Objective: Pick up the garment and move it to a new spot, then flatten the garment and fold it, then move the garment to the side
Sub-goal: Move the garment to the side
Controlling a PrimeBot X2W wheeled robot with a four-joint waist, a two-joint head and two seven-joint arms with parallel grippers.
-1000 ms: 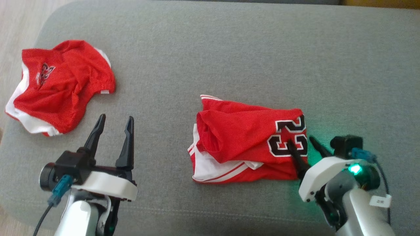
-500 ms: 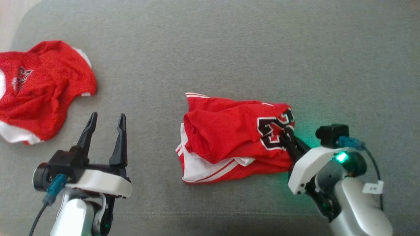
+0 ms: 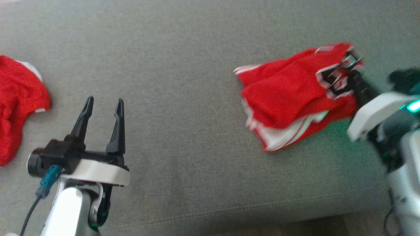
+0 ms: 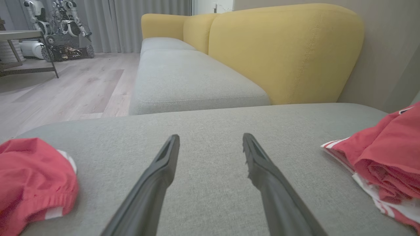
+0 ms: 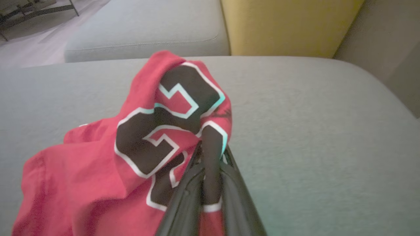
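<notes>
While clamped on the red garment point(image 3: 288, 98), right end effector point(image 3: 353, 78) narrow; left end effector point(image 3: 104, 100) wide, empty.

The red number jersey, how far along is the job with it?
Done: the jersey looks folded into stacked layers. In hand: the right gripper is shut on its numbered end, raised off the cushion. To do: set it down at the side and let go. The left gripper hangs open, empty.

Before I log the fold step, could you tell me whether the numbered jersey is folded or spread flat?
Folded, loosely: the numbered jersey shows stacked layers, with its printed end pinched in the shut right tool.
</notes>
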